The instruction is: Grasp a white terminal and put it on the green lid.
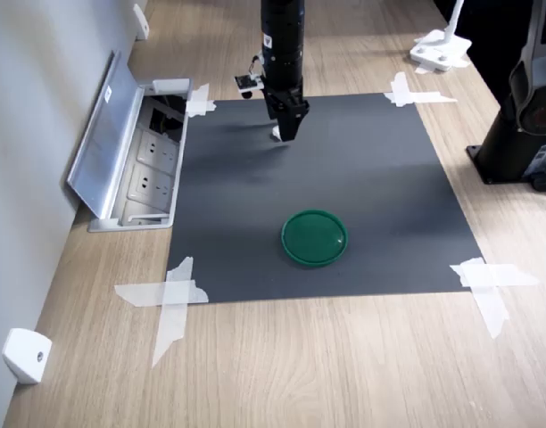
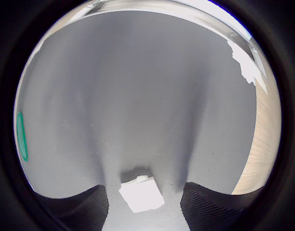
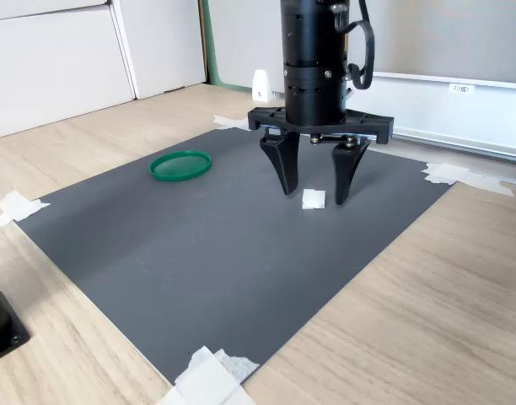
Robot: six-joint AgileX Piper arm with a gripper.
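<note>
Early stage: gripper (image 3: 314, 199) hangs low over the dark mat (image 3: 199, 253), fingers spread and straddling the white terminal (image 3: 314, 198), not yet clamped; terminal lies on the mat well apart from the green lid (image 3: 180, 164), so grasp, carry and placement all remain.

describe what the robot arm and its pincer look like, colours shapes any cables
The arm is a glossy black cylinder built from stacked round segments. A black cable loops beside it, and a small white label sits on its side. Below, a flat black crossbar carries the pincer: two matte black, tapering, pointed fingers. In the wrist view the finger pads look finely ribbed.
</note>
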